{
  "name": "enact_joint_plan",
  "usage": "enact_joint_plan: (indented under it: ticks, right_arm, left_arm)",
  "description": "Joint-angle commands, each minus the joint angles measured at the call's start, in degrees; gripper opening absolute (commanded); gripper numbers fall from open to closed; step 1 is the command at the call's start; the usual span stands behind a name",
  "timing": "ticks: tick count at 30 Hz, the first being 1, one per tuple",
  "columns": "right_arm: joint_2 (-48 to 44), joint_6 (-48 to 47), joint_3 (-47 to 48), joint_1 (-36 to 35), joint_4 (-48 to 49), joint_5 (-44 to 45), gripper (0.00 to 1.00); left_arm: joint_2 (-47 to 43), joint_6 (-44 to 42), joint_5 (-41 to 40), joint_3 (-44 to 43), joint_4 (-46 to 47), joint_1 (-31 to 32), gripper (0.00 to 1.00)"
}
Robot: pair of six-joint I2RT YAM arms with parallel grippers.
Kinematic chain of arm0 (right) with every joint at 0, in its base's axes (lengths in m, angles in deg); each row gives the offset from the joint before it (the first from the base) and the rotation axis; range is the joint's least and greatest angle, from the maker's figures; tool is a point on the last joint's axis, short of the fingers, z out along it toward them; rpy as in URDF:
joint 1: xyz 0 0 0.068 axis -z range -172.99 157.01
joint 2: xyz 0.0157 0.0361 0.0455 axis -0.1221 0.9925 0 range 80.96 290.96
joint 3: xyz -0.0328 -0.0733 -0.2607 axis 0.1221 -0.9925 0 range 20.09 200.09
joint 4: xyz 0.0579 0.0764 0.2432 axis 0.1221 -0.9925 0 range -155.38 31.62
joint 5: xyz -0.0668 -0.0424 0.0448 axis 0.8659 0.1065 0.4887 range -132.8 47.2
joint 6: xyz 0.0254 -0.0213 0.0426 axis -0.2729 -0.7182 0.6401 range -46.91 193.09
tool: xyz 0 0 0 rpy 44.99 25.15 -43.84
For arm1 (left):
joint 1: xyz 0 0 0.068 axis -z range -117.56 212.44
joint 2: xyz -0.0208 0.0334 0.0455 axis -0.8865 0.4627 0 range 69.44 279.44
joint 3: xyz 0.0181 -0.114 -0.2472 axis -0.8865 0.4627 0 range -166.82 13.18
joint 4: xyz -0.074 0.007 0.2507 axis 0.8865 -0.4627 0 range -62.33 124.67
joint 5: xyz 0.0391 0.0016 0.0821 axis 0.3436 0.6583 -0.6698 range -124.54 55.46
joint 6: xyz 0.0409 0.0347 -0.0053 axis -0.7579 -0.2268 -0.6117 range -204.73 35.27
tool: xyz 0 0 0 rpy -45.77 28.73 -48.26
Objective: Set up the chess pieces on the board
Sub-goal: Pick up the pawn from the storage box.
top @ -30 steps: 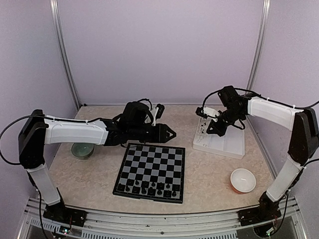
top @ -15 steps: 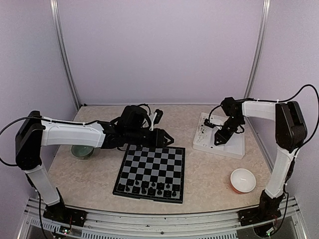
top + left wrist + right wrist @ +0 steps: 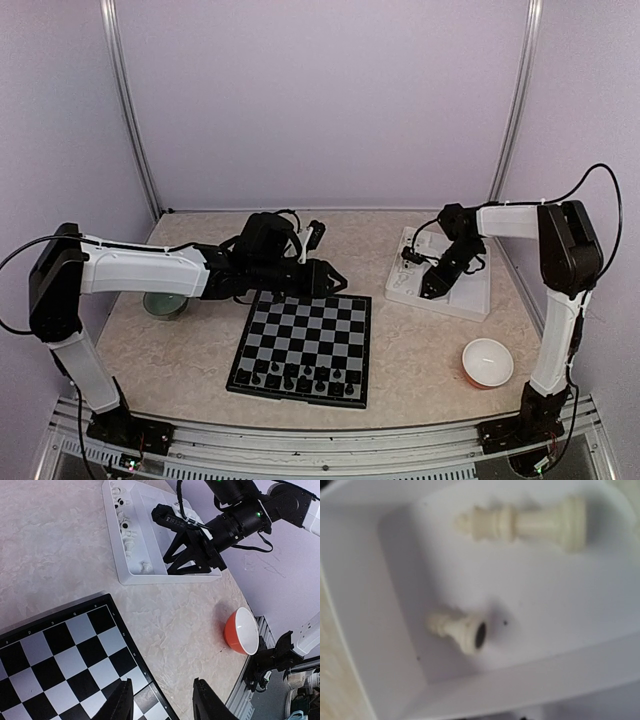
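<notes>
2 smooth ivory pieces (image 3: pixel 525 522) lie in white tray (image 3: pixel 370 605); left gripper (image 3: pixel 162 692), right gripper (image 3: pixel 192 565) half-open.

Only tiny marks edge the board (image 3: pixel 60 660) border, too small to read.

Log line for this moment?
left gripper: open, empty, above board far edge | right gripper: open over tray | white pieces lying in tray | black pieces on board near rows

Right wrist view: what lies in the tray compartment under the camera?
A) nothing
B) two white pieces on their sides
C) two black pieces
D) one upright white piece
B: a tall white piece and a small white pawn both lie flat on the tray floor.
</notes>
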Motion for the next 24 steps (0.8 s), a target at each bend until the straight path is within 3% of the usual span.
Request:
enact_joint_plan:
  ticks: [1,9,24]
  right_arm:
    - [-0.2,-1.3,-1.8,-0.1,3.0,-4.1,0.32]
    - [-0.7,-1.4,-4.0,-0.1,6.9,-3.5,0.07]
    - [-12.4,-0.4,-3.4,0.8,4.5,-4.8,0.01]
  left_arm:
    - [-0.5,-0.3,-0.1,0.1,-0.2,-0.1,0.42]
    - [0.1,-0.8,0.0,-0.7,-0.9,-0.1,0.42]
    - [1.0,-2.0,-0.5,-2.4,-2.4,-0.4,0.42]
